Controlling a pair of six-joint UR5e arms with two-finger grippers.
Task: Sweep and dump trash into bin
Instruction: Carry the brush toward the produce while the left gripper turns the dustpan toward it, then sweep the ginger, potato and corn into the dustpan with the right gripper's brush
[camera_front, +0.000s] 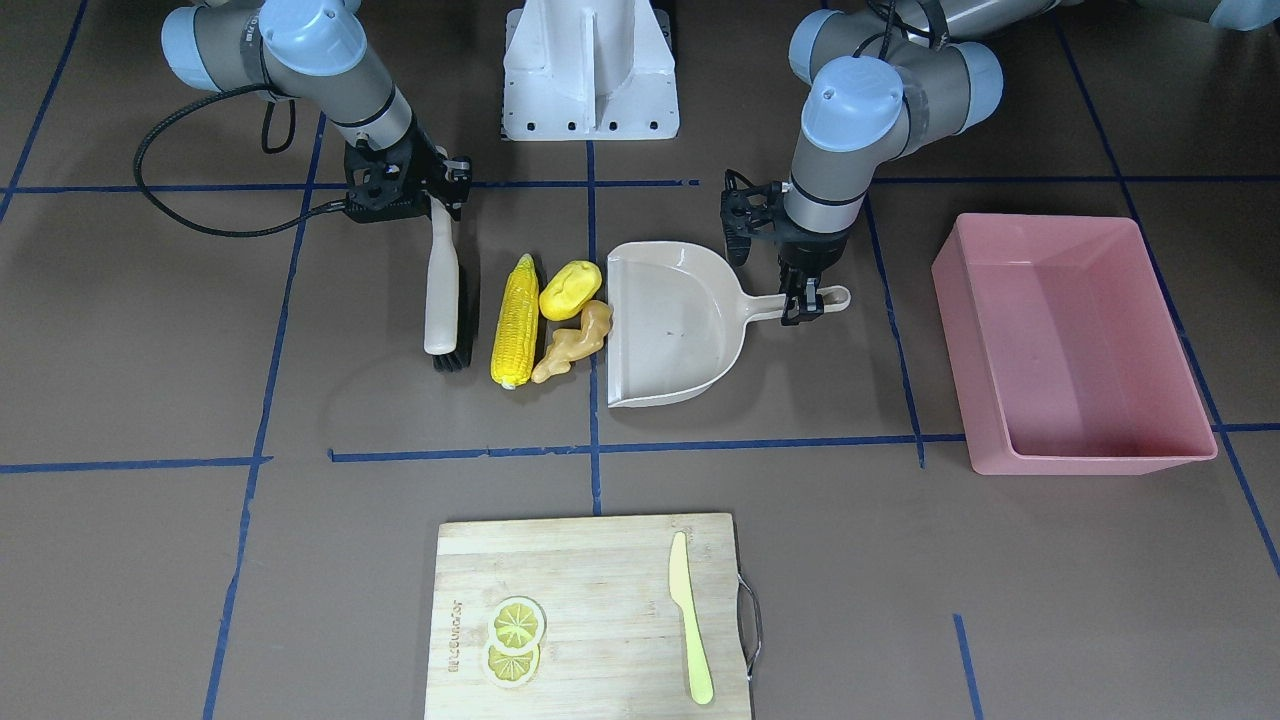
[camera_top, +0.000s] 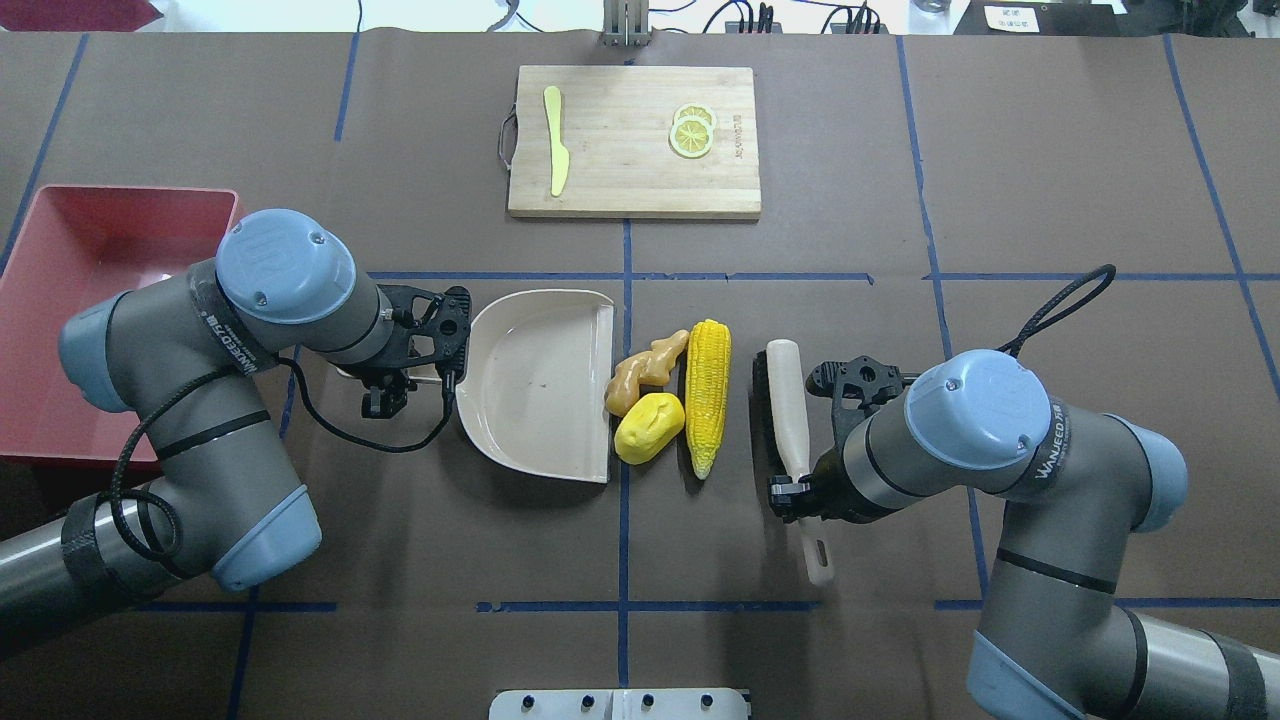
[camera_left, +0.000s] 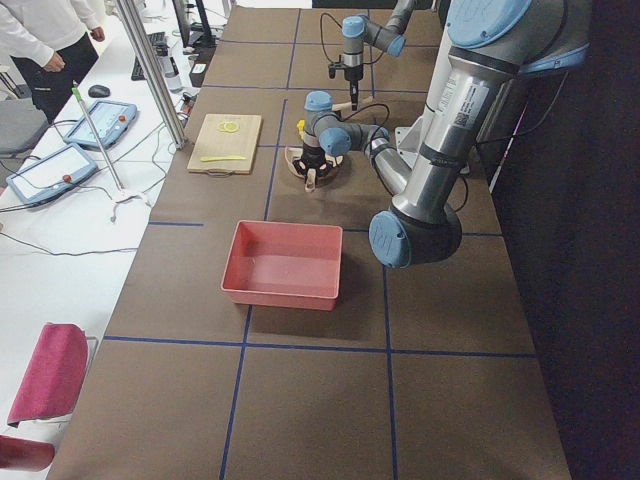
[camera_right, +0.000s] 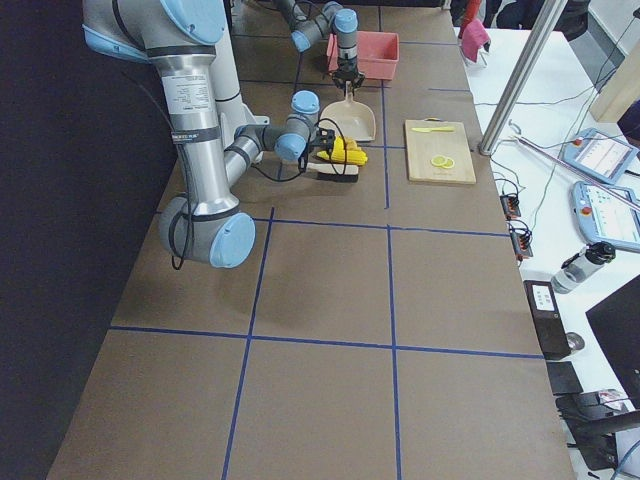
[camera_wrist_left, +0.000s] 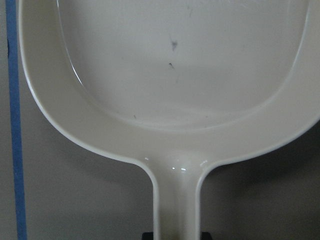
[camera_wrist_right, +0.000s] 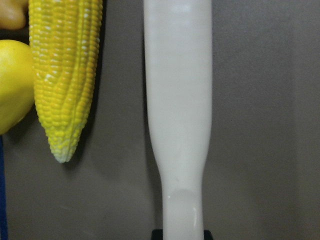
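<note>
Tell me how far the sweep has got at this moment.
Done: both tools look gripped, the left jaws on the dustpan handle, the right jaws on the brush. In hand: the brush is lined up beside the corn, with potato and ginger at the dustpan's open edge. Left: nothing is in the dustpan or the bin yet; sweep, then dump.

Three trash toys (camera_front: 515, 320), two lemon slices (camera_front: 517, 625), one bin (camera_front: 955, 330), dustpan (camera_front: 670, 330), brush (camera_front: 441, 290), knife (camera_front: 688, 620), board (camera_front: 590, 580)

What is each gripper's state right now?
Left gripper: closed on the dustpan handle.
Right gripper: closed on the brush handle.
</note>
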